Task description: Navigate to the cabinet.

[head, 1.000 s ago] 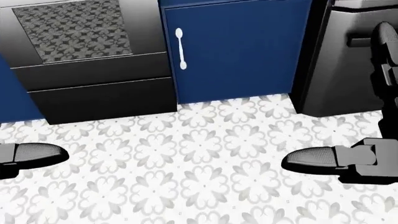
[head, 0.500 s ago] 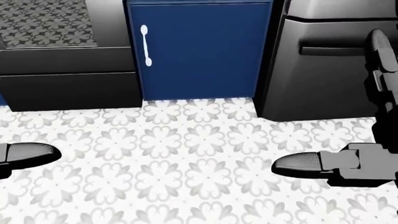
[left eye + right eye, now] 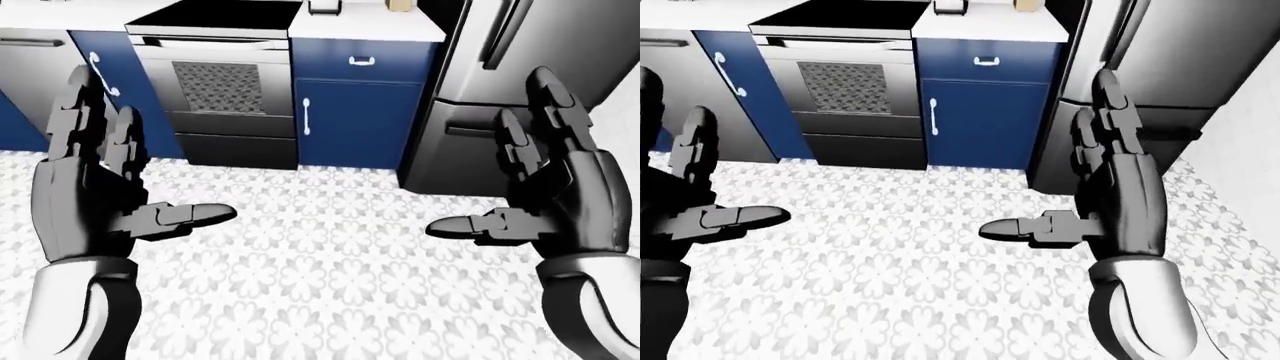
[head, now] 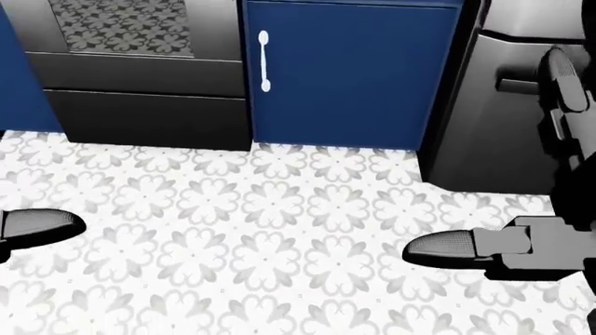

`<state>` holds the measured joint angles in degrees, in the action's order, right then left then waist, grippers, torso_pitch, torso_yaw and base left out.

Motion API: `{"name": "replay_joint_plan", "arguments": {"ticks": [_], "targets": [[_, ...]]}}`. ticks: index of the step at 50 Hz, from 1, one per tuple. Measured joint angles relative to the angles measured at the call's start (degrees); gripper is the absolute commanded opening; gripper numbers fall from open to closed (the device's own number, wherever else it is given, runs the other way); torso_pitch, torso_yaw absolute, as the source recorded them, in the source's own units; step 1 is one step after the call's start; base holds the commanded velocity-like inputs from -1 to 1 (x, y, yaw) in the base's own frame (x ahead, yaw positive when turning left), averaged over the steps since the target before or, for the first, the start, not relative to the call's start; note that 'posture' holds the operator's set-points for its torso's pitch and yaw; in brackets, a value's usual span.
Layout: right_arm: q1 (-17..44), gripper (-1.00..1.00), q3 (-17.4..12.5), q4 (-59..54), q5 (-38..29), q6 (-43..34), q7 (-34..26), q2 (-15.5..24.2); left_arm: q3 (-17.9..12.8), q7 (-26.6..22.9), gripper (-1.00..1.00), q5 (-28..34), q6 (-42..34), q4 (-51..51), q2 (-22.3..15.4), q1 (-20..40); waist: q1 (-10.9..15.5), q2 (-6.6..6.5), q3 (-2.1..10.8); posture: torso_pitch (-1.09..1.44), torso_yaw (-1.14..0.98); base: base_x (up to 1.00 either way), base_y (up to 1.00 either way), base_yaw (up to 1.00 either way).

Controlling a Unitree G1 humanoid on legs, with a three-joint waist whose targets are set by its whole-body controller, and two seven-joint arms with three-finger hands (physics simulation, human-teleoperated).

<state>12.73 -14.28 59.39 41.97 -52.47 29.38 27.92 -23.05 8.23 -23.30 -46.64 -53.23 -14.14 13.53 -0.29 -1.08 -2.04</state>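
A blue cabinet (image 3: 358,124) with a white handle (image 3: 306,116) and a drawer above it stands between the oven and the fridge, near the top middle of the left-eye view. It also shows in the head view (image 4: 358,77). My left hand (image 3: 120,191) is open and empty at the left, fingers up, thumb pointing right. My right hand (image 3: 535,191) is open and empty at the right, thumb pointing left. Both hands are held above the floor, well short of the cabinet.
A black oven (image 3: 222,90) stands left of the cabinet, a steel fridge (image 3: 520,82) to its right. Another blue cabinet (image 3: 110,90) and a steel appliance (image 3: 30,75) lie further left. Patterned tile floor (image 3: 320,255) lies between me and the units.
The whole head view has shifted: the cabinet and oven slid left, then back right, and sit slightly higher now. The camera moved; both hands stay open in about the same places.
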Motion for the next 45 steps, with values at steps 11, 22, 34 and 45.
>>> {"name": "replay_joint_plan", "arguments": {"ticks": [11,22,34,45], "targets": [[-0.5,1.00,-1.0,-0.3,3.7,2.7,2.0,2.3,1.2,-0.8,1.00,0.1,-0.6,1.2,0.5,-0.7,0.8,2.15,-0.26,0.00,0.00,0.00,0.00,0.00],[-1.4,1.00,-0.7,-0.1,6.2,4.4,3.0,2.7,1.2,-1.4,1.00,1.9,0.0,1.6,0.8,-1.3,0.7,2.90,-2.16,0.00,0.00,0.22,0.00,0.00],[-0.2,1.00,-2.6,0.0,7.4,4.1,4.0,3.0,2.2,-1.9,1.00,1.9,0.0,0.9,0.9,-0.2,0.4,2.67,-1.30,0.00,0.00,0.45,0.00,0.00],[-1.3,1.00,-1.2,-0.5,6.7,2.9,2.2,1.0,1.9,-1.9,1.00,3.2,-0.2,2.5,1.4,-1.4,1.0,-1.78,-1.29,0.00,0.00,0.42,0.00,0.00]]}}
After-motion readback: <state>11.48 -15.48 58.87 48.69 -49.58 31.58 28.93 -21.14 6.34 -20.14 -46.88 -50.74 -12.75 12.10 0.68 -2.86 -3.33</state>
